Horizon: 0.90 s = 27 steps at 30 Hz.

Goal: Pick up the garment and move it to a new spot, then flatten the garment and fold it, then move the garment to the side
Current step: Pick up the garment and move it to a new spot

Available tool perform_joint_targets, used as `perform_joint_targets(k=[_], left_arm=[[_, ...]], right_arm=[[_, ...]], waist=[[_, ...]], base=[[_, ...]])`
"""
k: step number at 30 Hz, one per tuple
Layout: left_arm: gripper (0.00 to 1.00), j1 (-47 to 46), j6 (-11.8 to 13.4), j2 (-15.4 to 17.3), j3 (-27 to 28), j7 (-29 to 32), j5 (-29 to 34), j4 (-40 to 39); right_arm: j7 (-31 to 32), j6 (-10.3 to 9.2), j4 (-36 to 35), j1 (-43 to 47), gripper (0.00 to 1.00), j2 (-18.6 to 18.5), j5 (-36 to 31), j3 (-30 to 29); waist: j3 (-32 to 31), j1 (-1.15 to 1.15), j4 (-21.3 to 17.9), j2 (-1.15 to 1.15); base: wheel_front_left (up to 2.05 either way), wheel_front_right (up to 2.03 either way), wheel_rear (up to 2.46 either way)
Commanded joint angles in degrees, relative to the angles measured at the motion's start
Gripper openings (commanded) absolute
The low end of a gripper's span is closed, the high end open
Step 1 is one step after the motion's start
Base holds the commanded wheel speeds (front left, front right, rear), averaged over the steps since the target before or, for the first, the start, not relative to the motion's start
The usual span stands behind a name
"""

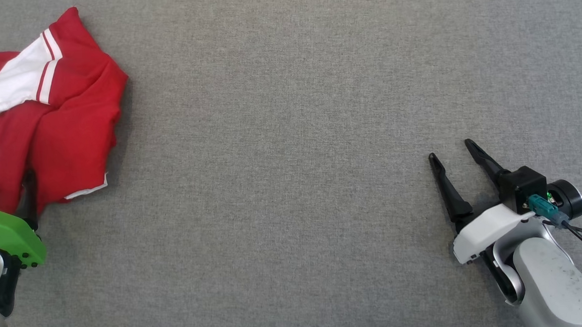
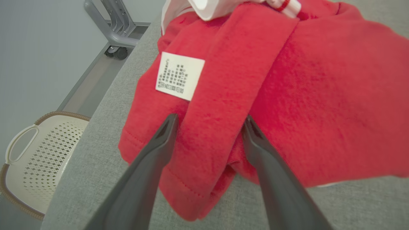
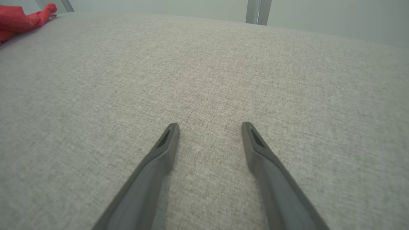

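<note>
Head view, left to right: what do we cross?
Red polo shirt, with the left hand at its near hem → bare grey fabric surface → right hand, open.

**Lots of room on the right, crowded on the left**

The grey bench is bare across its middle and right side, so a hand could pass freely there. The right gripper sits low on the right, its fingers spread apart over bare cloth. What stands in the way is the red shirt, bunched in a heap at the far left edge. The left gripper has one finger on each side of a fold of it. Past that edge, a white basket stands low beside the bench. A grey metal frame on a wheel stands further along.
</note>
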Motion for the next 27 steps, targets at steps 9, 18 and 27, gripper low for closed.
perform_joint_targets(k=[9, 18, 27], left_arm=[[0.0, -4.4, 0.1, -0.2, -2.7, -5.1, 0.9, 7.0], [0.0, -10.4, 0.7, 4.3, 3.9, -5.5, 12.1, -9.3], [0.0, -13.9, 0.2, -3.8, 2.1, -5.5, 19.7, -27.8]], right_arm=[[0.1, -0.02, 0.6, -0.3, 1.0, 0.6, -0.4, 0.1], [0.0, -0.02, 0.9, 1.3, 1.0, 3.7, 1.2, -1.0], [0.0, -0.02, 0.8, 0.8, 1.0, 6.5, 2.2, -0.3]], waist=[[-0.3, 0.0, -0.3, 0.0], [-5.8, 0.0, -1.9, 0.0], [-7.9, 0.0, -8.7, 0.0]], base=[[0.0, 0.0, 0.0], [0.0, 0.0, 0.0], [0.0, 0.0, 0.0]])
